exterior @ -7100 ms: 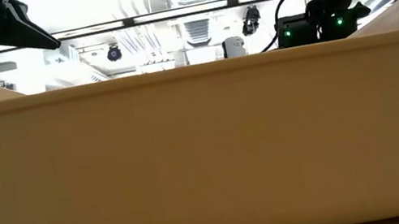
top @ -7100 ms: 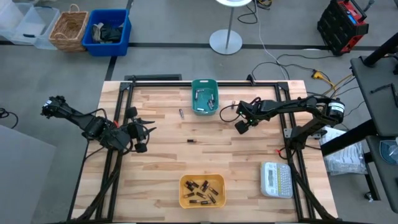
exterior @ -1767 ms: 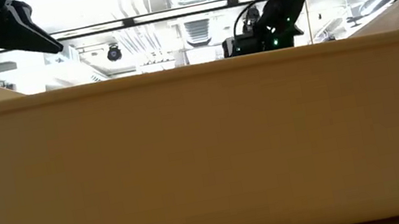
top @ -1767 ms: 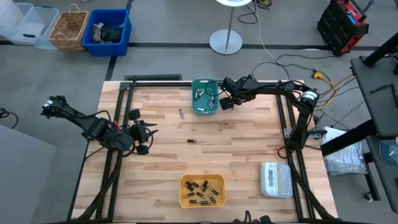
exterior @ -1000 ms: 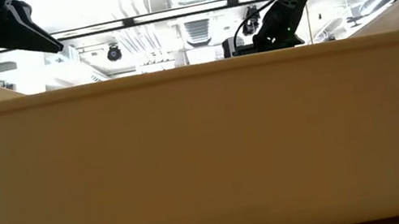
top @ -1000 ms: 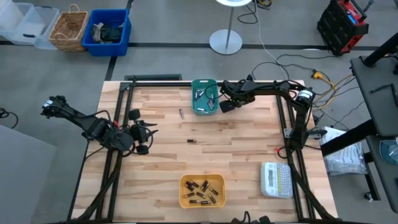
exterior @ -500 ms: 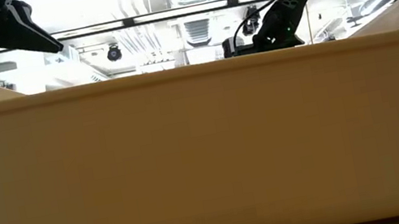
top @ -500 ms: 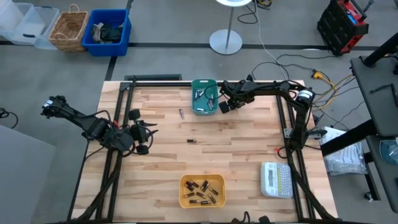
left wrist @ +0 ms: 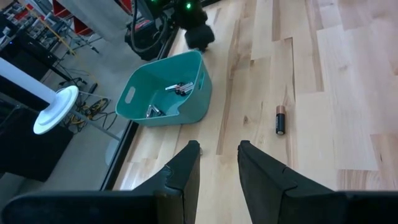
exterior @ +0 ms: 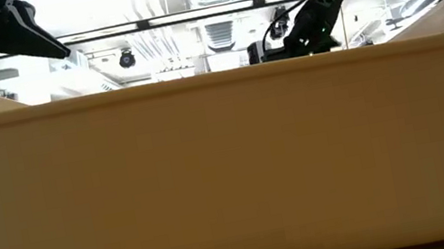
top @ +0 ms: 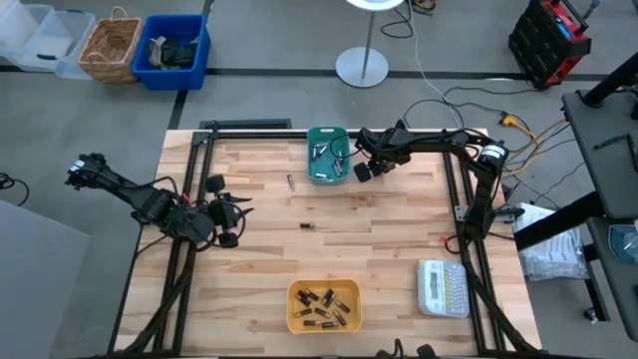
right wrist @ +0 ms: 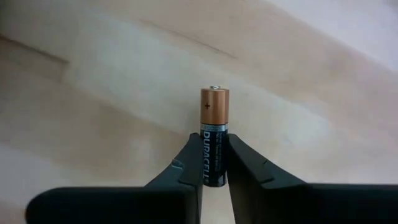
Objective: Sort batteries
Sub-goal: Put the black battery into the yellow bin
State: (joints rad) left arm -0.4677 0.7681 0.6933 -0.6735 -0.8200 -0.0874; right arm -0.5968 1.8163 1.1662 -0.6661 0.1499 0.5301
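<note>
**Free room and obstacles on the table**

Open wood is lying across the middle of the table (top: 399, 249), broken only by two loose batteries: one (top: 290, 181) just left of the teal bin (top: 328, 155), one (top: 308, 226) near the centre. The teal bin is blocking the far middle edge; the right gripper (top: 360, 172) is hanging just beside its right wall, pinching a battery (right wrist: 214, 137). The yellow bin (top: 324, 305) is taking up the near middle edge and is walling off the low view. The label maker (top: 444, 287) is sitting at the near right. The left gripper (top: 242, 210) is occupying the left side, fingers parted.
</note>
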